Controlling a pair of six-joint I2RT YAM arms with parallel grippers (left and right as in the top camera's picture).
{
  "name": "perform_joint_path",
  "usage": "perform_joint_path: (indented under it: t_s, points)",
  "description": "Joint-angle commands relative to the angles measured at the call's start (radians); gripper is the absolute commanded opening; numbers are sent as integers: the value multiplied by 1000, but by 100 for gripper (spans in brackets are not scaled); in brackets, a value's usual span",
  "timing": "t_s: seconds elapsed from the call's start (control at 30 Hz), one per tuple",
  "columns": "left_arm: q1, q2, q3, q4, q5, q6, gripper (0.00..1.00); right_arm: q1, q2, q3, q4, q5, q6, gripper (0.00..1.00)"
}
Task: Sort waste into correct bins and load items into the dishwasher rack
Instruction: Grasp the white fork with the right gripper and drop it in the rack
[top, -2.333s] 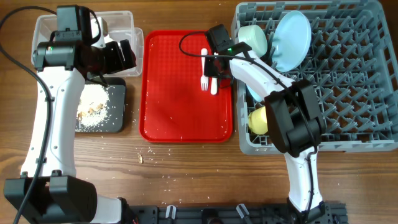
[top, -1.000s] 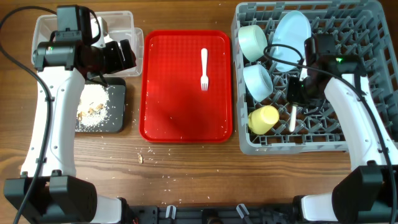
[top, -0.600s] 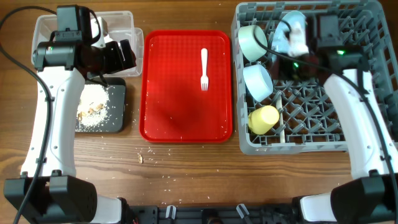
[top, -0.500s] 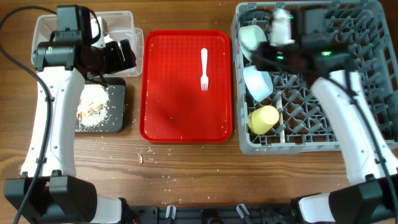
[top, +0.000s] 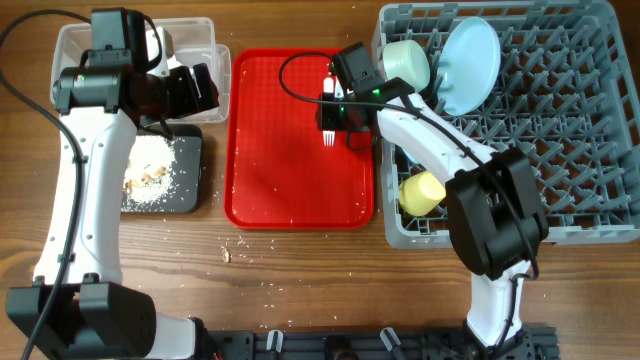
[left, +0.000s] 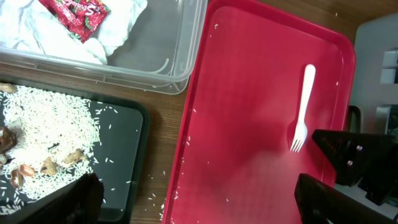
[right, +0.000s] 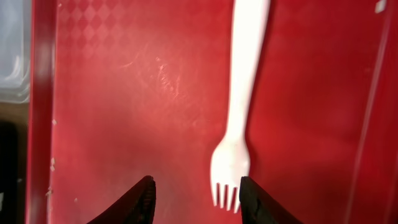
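Observation:
A white plastic fork (right: 239, 112) lies on the red tray (top: 290, 190), tines toward the front; it also shows in the left wrist view (left: 303, 106). My right gripper (right: 196, 202) is open and empty, low over the tray, with the fork tines just inside its right finger; from overhead the gripper (top: 338, 125) covers the fork's handle. My left gripper (left: 199, 208) is open and empty, hovering between the clear tub (top: 215, 40) and the black tray (top: 190, 170). The tub holds the red wrapper (left: 78, 12) and white paper. The spoon is hidden.
The grey rack (top: 560, 120) at right holds a blue plate (top: 470, 60), a pale bowl (top: 405, 60) and a yellow cup (top: 422, 192). The black tray holds rice and brown scraps (left: 50, 165). Crumbs (top: 228, 255) lie on the wood in front.
The right arm carried the spoon from the red tray into the rack, let it go there, and swung back over the fork. The left arm has not moved.

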Motion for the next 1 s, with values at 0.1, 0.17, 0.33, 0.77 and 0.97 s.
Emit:
perform_joint_path:
  t_s: [0.1,0.17,0.33,0.77,0.97]
  points:
    - [0,-3,14,0,-6,5,100,-2,84,34,-13,96,21,45]
    - [0,-3,14,0,-6,5,100,-2,100,34,-13,96,22,44]
    - [0,-3,14,0,-6,5,100,-2,146,34,-9,87,48,31]
    - [0,-3,14,0,-6,5,100,-4,175,36,-24,-11,42,4]
    - [0,-3,14,0,-6,5,100,-5,-33,129,-175,-26,-160,4]
